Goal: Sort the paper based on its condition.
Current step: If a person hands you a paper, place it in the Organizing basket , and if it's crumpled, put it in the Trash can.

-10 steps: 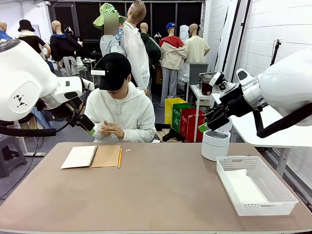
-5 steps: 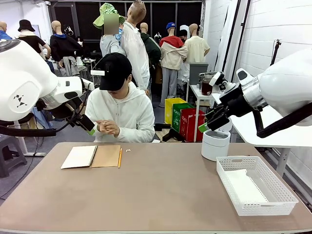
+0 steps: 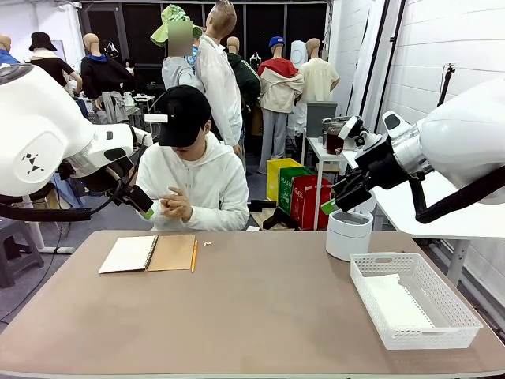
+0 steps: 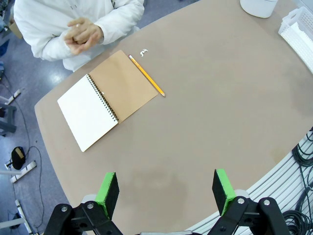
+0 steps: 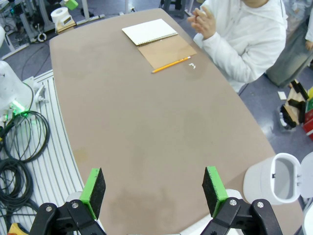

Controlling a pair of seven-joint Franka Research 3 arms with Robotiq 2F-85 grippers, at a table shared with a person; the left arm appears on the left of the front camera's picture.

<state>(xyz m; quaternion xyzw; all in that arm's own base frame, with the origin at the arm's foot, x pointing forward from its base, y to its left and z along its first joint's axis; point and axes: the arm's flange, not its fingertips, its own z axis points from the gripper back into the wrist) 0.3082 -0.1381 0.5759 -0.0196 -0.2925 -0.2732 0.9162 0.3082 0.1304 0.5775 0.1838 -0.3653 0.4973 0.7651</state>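
While both grippers — left (image 4: 166,193), right (image 5: 154,191) — hovered with jaws released, one paper (image 3: 398,304) lay in basket (image 3: 465,322); sorting approx. incomplete.

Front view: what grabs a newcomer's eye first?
Both white arms hang raised at the table's sides, left gripper and right gripper open. Across the table the person's hands are clasped together. An open notebook with a pencil lies far left; a white basket sits right.

1 front view; 2 high wrist views
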